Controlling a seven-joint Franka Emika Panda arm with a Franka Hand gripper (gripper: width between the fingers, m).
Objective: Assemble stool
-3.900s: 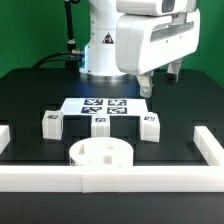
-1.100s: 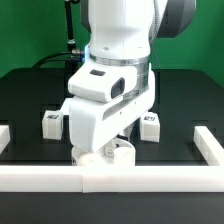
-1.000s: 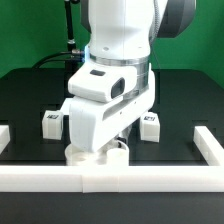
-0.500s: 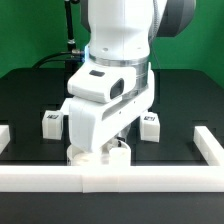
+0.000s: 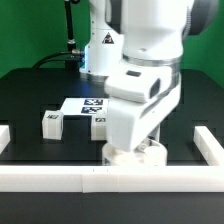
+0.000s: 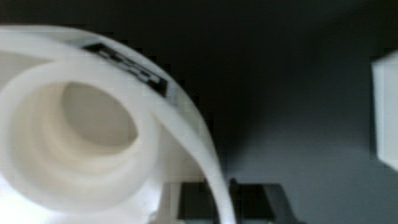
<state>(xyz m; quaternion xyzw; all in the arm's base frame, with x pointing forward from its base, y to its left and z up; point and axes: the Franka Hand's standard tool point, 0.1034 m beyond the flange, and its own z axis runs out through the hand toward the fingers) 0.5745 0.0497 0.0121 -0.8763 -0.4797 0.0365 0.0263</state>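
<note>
Your gripper (image 6: 226, 201) is down on the seat (image 5: 128, 156). In the wrist view its 2 dark fingers (image 6: 192, 203) stand narrow, 1 on each side of the seat's thin rim wall, pinching it. In the exterior view the gripper's white body is in plain view, and its fingers show in part at the seat's rim. There you see the seat low over the black table (image 5: 30, 90), just behind the front bar (image 5: 60, 178) and toward the exterior view's right; you cannot tell whether it touches the table. The wrist view shows 1 round hole (image 6: 75, 125) in the seat and a black-and-white tag (image 6: 128, 66) on its rim. 2 legs show farther back: the end leg (image 5: 52, 122) at the exterior view's left and the next leg (image 5: 99, 122) just in front of the marker board (image 5: 90, 104), both apart from the seat.
</note>
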